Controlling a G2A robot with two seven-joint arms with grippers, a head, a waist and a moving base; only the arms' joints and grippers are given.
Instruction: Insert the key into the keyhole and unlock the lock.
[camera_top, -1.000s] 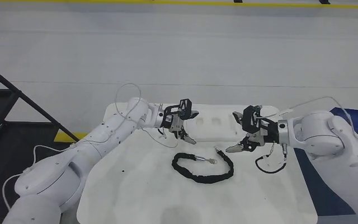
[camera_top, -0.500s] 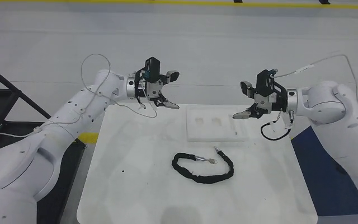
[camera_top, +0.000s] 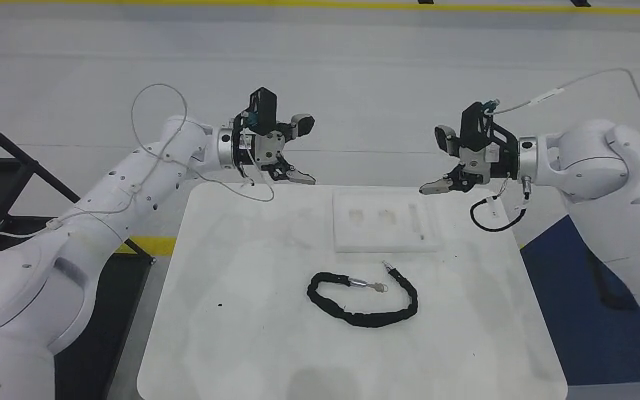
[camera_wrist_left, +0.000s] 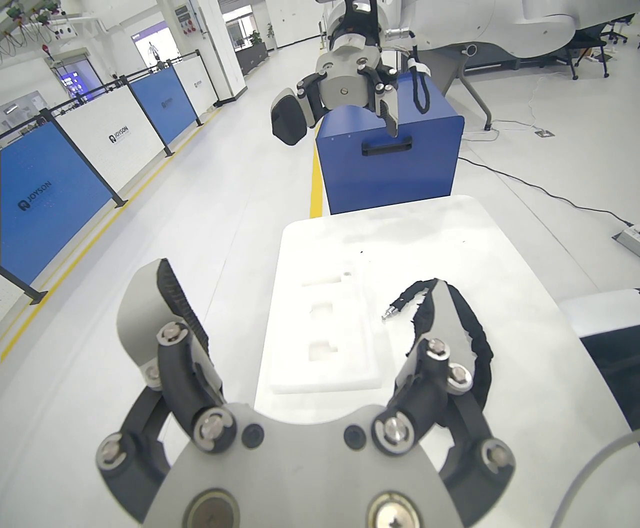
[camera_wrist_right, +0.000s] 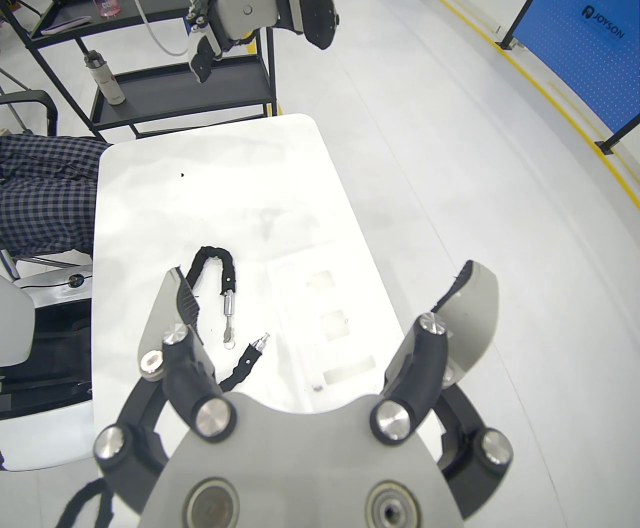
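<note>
A black fabric-sleeved cable lock (camera_top: 362, 303) lies curled in the middle of the white table (camera_top: 240, 310). A small key (camera_wrist_right: 229, 336) sticks out of its silver cylinder end (camera_wrist_right: 229, 304). The metal pin end (camera_wrist_right: 260, 343) lies a little apart from the cylinder. My left gripper (camera_top: 300, 152) hangs open and empty in the air past the table's far left corner. At the far right corner my right gripper (camera_top: 436, 160) is also open and empty. The two grippers face each other, both well above the lock.
A white foam tray (camera_top: 385, 222) with shallow cut-outs sits at the table's far edge, behind the lock. A blue cabinet (camera_wrist_left: 390, 165) stands off the right side. A black shelf rack (camera_wrist_right: 175, 95) carrying a bottle (camera_wrist_right: 105, 82) stands off the left side.
Both arms have lifted away from just above the lock, back and outward to the table's far corners. The lock and key lie where they were.
</note>
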